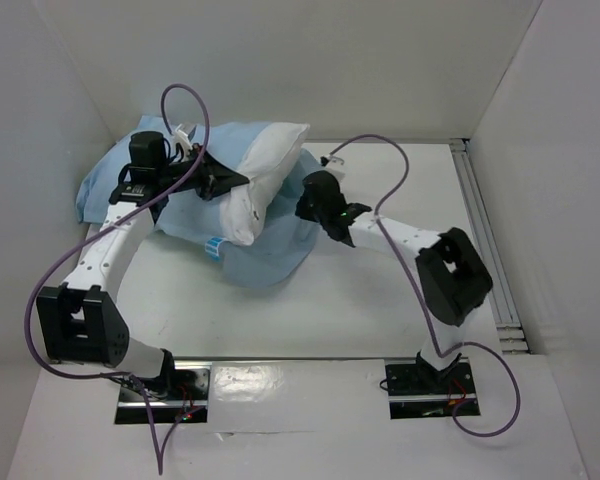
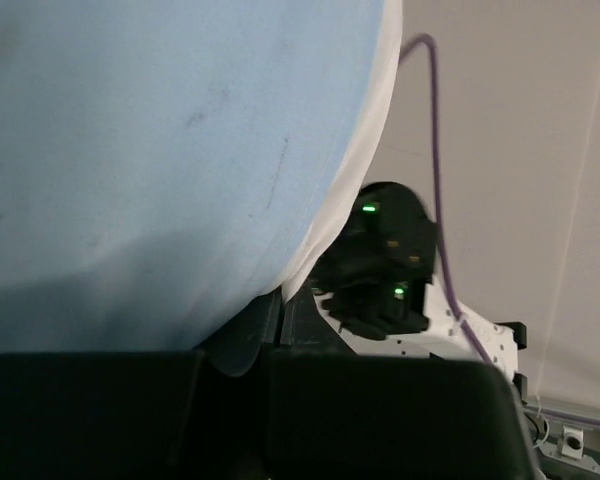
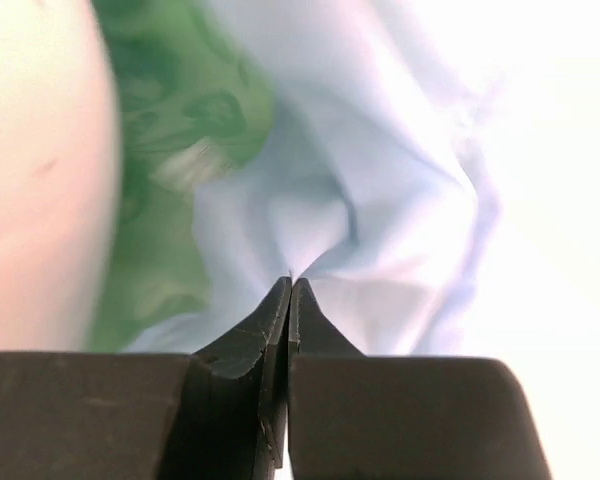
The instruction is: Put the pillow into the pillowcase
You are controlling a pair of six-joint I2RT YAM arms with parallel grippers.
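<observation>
The pillow (image 1: pixel 272 168) lies at the far left-centre of the table (image 1: pixel 330 310). Its plump white right end pokes out of the pale blue pillowcase (image 1: pixel 270 255), and the rest is bundled in the wrinkled cloth, which spreads away to the left and towards the near side. A small blue-and-white label (image 1: pixel 217 247) shows at the near edge of the heap.

The left tool (image 1: pixel 220 182) presses in against the pillow from the left. From its own camera the tool (image 2: pixel 272 320) looks clenched, with a fold of the pillowcase (image 2: pixel 160 150) caught at the tips and the pillow's (image 2: pixel 365 170) white edge just beyond.

The right tool (image 1: pixel 310 200) sits just beside the pillow's right end. Its own view shows the tool (image 3: pixel 290 285) pinched tight on a gathered pucker of the pillowcase (image 3: pixel 380 220).
</observation>
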